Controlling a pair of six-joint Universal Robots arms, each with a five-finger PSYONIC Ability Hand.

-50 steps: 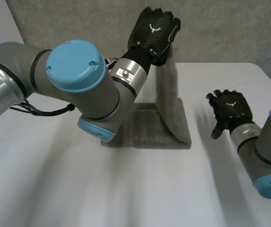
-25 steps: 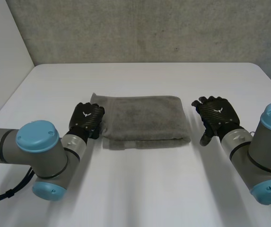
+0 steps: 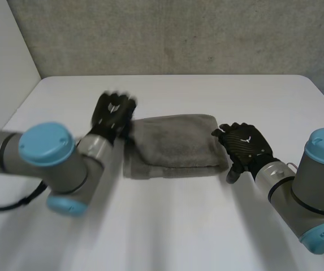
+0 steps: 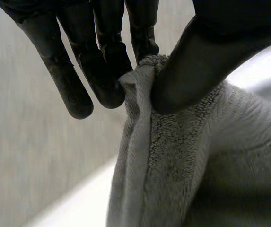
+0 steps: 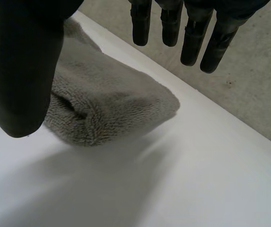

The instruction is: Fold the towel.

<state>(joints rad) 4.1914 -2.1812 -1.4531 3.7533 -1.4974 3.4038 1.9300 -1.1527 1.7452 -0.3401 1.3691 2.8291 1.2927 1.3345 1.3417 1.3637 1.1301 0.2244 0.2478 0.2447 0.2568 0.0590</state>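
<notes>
The folded grey towel (image 3: 176, 144) lay near the middle of the white surface (image 3: 173, 226), between the two hands, with its long edges running across the head view. The left hand (image 3: 113, 113) was at the towel's left end, at the far corner, and its arm (image 3: 43, 152) reached in from the near left.

In the left wrist view, that hand's fingers (image 4: 104, 71) and thumb (image 4: 192, 71) were closed on the towel's hemmed edge. They pinched the cloth between them, so the corner was drawn up into a ridge at the fingertips and the layers hung below. One finger stood straight and clear of the cloth beside the others.

The right hand (image 3: 243, 148) was just beside the towel's right end, near the front corner, with its back turned up. In the right wrist view its fingers (image 5: 192, 40) were straight and held apart from the thumb (image 5: 19, 71), released and grasping nothing. The rounded, folded corner of the towel lay on the surface below the gap between thumb and fingers. I could not tell whether the thumb touched the cloth.

A grey wall (image 3: 178, 34) stood behind the far edge of the surface.
</notes>
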